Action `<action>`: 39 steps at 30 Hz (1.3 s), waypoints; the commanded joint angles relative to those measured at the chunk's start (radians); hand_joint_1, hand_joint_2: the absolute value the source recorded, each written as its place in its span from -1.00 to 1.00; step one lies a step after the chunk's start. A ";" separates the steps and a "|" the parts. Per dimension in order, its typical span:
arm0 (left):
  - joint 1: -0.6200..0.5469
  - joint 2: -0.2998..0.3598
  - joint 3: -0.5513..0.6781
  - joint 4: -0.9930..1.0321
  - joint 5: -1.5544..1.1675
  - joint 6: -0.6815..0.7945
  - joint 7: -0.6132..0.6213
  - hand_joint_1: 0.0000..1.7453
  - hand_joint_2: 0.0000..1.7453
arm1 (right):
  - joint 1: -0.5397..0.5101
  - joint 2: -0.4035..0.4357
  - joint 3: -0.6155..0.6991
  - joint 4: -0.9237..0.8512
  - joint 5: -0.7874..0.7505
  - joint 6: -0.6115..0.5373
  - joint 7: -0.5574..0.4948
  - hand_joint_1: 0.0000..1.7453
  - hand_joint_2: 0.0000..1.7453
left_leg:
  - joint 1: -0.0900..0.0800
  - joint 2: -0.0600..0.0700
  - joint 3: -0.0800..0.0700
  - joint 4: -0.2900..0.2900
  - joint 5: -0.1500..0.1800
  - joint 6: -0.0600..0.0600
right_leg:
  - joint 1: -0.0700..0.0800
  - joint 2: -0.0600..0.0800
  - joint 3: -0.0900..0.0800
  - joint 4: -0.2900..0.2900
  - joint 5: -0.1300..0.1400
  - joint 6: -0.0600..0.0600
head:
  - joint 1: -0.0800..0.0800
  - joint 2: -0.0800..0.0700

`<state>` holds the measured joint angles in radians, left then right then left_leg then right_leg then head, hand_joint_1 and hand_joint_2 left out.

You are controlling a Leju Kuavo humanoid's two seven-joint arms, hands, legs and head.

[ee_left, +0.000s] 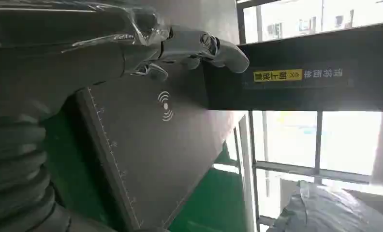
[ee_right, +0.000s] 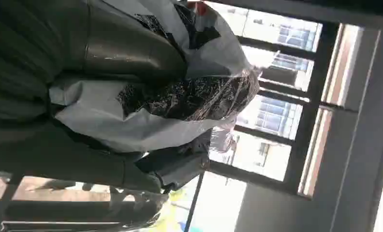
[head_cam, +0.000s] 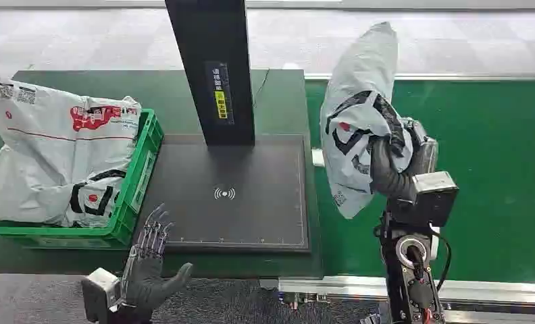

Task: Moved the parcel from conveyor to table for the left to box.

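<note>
One parcel [head_cam: 357, 128] we see gripped by the right hand [head_cam: 390, 165], seemingly upright, long axis vertical; left hand [head_cam: 150, 260] spread, holding nothing.

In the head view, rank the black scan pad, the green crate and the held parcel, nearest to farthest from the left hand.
From the left hand:
1. Black scan pad, just ahead of its fingers.
2. Green crate, ahead and to its left.
3. Held parcel, far right, over the conveyor.
</note>
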<state>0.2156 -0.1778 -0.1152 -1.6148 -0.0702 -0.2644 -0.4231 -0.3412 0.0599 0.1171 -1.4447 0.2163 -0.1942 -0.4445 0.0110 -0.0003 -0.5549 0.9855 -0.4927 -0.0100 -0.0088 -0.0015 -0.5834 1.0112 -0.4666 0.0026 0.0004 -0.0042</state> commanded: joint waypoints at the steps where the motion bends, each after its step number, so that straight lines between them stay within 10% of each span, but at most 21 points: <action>1: -0.038 0.021 -0.021 0.076 -0.001 -0.013 -0.001 -1.00 1.00 | -0.215 -0.008 0.127 0.350 0.053 0.068 0.063 1.00 1.00 | -0.001 0.006 0.003 -0.002 0.001 0.001 | 0.000 0.006 0.001 -0.002 0.003 0.000 | 0.000 0.000; 15: -0.067 0.032 -0.032 0.102 0.006 -0.028 0.010 -1.00 1.00 | -0.330 0.015 0.231 0.647 0.122 0.138 0.142 1.00 1.00 | -0.001 0.002 0.001 -0.001 0.000 0.000 | -0.001 0.002 0.001 0.000 0.001 0.000 | 0.000 0.000; 26: -0.073 0.052 -0.041 0.112 0.028 -0.035 0.030 -1.00 1.00 | -0.417 0.040 0.423 0.924 0.185 0.416 0.189 1.00 1.00 | 0.000 0.002 0.003 -0.002 0.001 0.000 | 0.000 0.002 0.002 -0.001 0.001 0.000 | 0.000 0.000; 27: -0.073 0.055 -0.045 0.117 0.029 -0.031 0.026 -1.00 1.00 | -0.410 0.034 0.424 0.915 0.161 0.465 0.162 0.20 1.00 | 0.000 0.001 0.003 -0.003 0.002 0.000 | 0.000 0.001 0.003 -0.002 0.001 -0.001 | 0.000 0.000; 28: -0.070 0.054 -0.045 0.118 0.031 -0.026 0.021 -1.00 1.00 | -0.406 0.032 0.419 0.909 0.147 0.472 0.152 -1.00 1.00 | 0.000 0.000 0.003 -0.002 0.001 0.000 | 0.000 0.000 0.003 -0.002 0.001 0.000 | 0.000 0.000; 39: -0.059 0.082 -0.065 0.106 0.053 -0.013 0.001 -1.00 1.00 | -0.391 -0.010 0.395 0.828 -0.036 0.680 -0.028 -1.00 1.00 | -0.001 0.000 0.001 -0.001 0.001 0.000 | 0.000 0.000 0.001 0.000 0.000 0.000 | 0.000 0.000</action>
<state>0.1621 -0.1419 -0.1480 -1.5545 -0.0275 -0.2834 -0.4131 -0.7004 0.0797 0.4841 -0.6470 0.2456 0.4289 -0.3961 0.0109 -0.0004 -0.5546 0.9857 -0.4923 -0.0101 -0.0089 -0.0015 -0.5833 1.0114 -0.4665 0.0027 0.0004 -0.0042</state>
